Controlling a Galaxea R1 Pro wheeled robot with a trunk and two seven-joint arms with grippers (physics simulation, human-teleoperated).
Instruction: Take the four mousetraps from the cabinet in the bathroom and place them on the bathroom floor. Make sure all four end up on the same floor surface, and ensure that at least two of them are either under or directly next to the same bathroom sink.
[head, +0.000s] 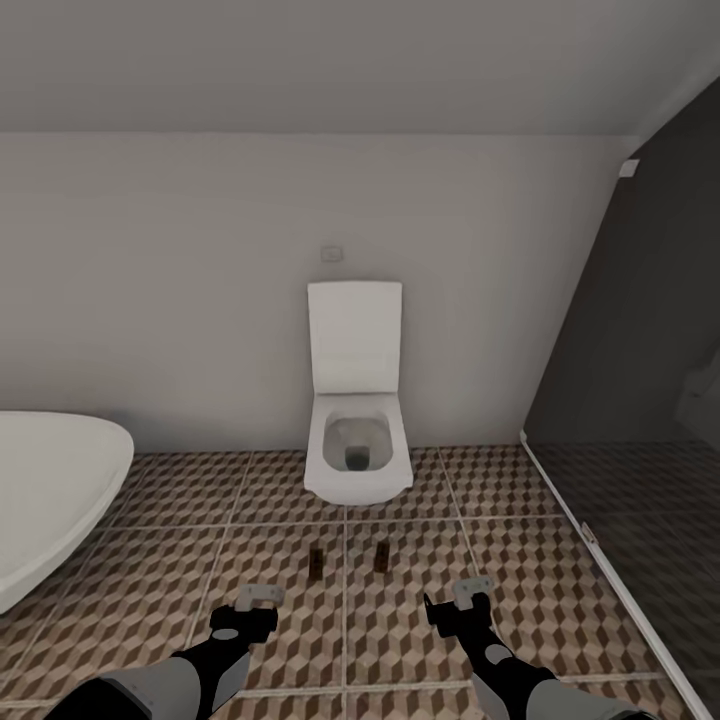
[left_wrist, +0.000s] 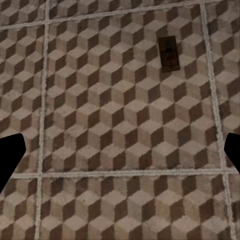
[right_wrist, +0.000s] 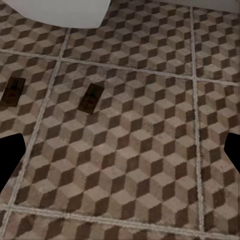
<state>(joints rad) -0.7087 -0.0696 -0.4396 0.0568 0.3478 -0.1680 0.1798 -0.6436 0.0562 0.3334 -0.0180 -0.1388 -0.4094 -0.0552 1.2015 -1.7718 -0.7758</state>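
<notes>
Cube-patterned bathroom floor (head: 150, 560) carries two mousetraps (head: 317, 564) before the toilet (head: 357, 450), no sink near; left gripper (head: 258, 597) and right gripper (head: 470, 588) hover spread, empty.

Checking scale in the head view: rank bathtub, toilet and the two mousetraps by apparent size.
1. Toilet, wholly visible.
2. Bathtub, cut off by the frame, so unsure against the toilet.
3. Left mousetrap and right mousetrap: alike.

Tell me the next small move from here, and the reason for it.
Probably turn away from the toilet and head back for more. Two mousetraps, one and another, already lie flat on the tiled floor in front of it, apart from each other. Both tools, left and right, hang open above the tiles and hold nothing.
</notes>
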